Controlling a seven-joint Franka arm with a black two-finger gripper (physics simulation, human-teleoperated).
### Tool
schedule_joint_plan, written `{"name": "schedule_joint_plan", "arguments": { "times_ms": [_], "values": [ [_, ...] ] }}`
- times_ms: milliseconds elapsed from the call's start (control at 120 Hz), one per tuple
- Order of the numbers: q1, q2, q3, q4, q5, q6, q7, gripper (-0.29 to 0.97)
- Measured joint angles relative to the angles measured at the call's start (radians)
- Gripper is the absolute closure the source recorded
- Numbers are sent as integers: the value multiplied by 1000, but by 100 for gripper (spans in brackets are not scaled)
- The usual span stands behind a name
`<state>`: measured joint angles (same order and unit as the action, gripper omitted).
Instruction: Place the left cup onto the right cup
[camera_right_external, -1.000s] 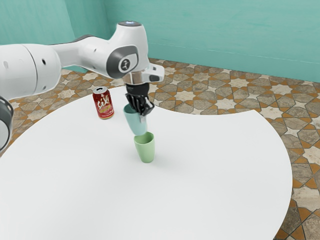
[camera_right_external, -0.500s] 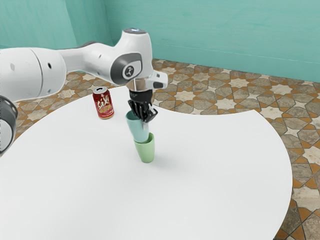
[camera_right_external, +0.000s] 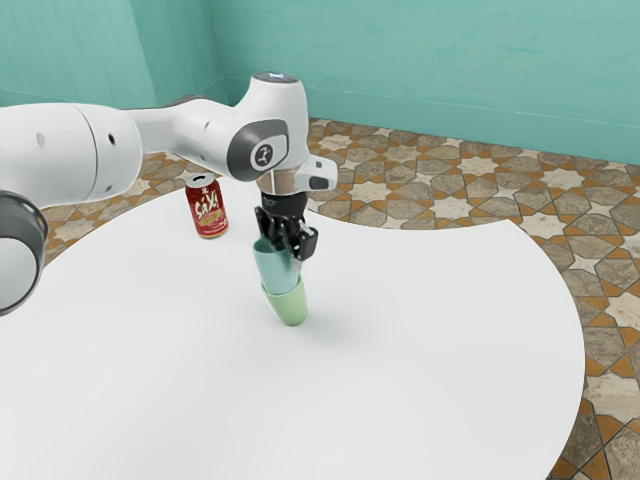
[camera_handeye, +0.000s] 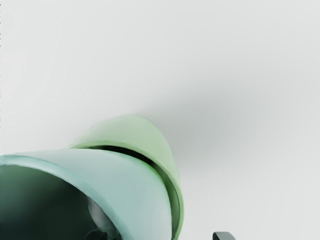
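Evidently the black two-finger end effector (camera_right_external: 289, 246) pinches the rim wall of the pale teal plastic cup (camera_right_external: 268, 266), holding it tilted with its base sunk inside the light green plastic cup (camera_right_external: 290, 306) on the white round desk (camera_right_external: 420, 350); letting go looks premature until the cup straightens.

I see bright, even light all over. The white table (camera_right_external: 420, 330) glows pale. A soft gray shadow lies on it just beside the green cup (camera_handeye: 145, 137). The inside of the teal cup (camera_handeye: 120, 190) is dark, like a little cave.
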<state>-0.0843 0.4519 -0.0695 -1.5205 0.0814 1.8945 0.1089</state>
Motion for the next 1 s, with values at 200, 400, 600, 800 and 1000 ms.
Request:
{"name": "schedule_joint_plan", "arguments": {
  "times_ms": [200, 400, 600, 800, 1000],
  "values": [
    [1, -34, 3, 1, 13, 1, -3, 17],
    [1, -135, 7, -42, 26, -5, -4, 7],
    [4, -277, 32, -99, 27, -79, -1, 3],
    [7, -360, 60, -124, 9, -171, 26, 1],
    [5, -364, 61, -102, 0, -230, 58, 0]
  ]
}}
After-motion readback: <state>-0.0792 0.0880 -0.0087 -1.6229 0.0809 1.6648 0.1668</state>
